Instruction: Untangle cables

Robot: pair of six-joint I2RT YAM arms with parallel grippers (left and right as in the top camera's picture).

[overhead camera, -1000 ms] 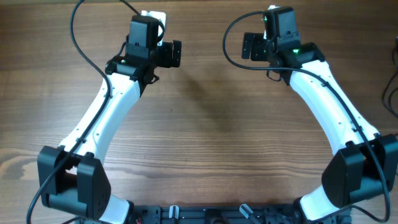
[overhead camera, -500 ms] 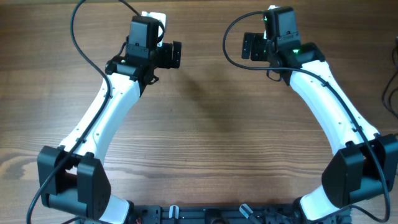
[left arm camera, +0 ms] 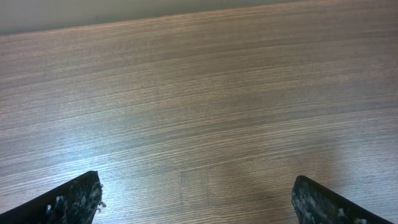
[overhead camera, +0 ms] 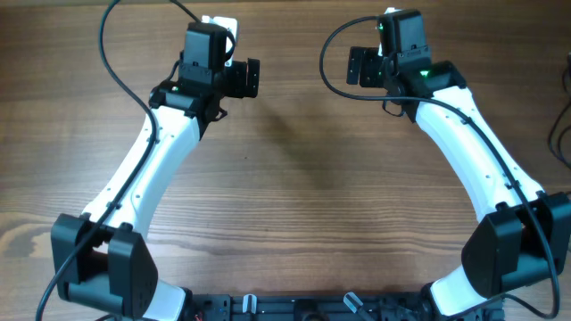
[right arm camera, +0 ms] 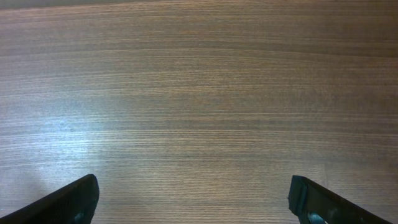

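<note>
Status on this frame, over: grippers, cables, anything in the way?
Left gripper open, empty. Right gripper open, empty. No thin cables seen on the table between the arms. No obstruction in view there.

We find the left gripper (overhead camera: 251, 78) and right gripper (overhead camera: 359, 66) at the far side of the table (overhead camera: 294, 187), well apart, jaws turned inward toward each other. Table lies between, beneath and ahead of both jaws.
</note>
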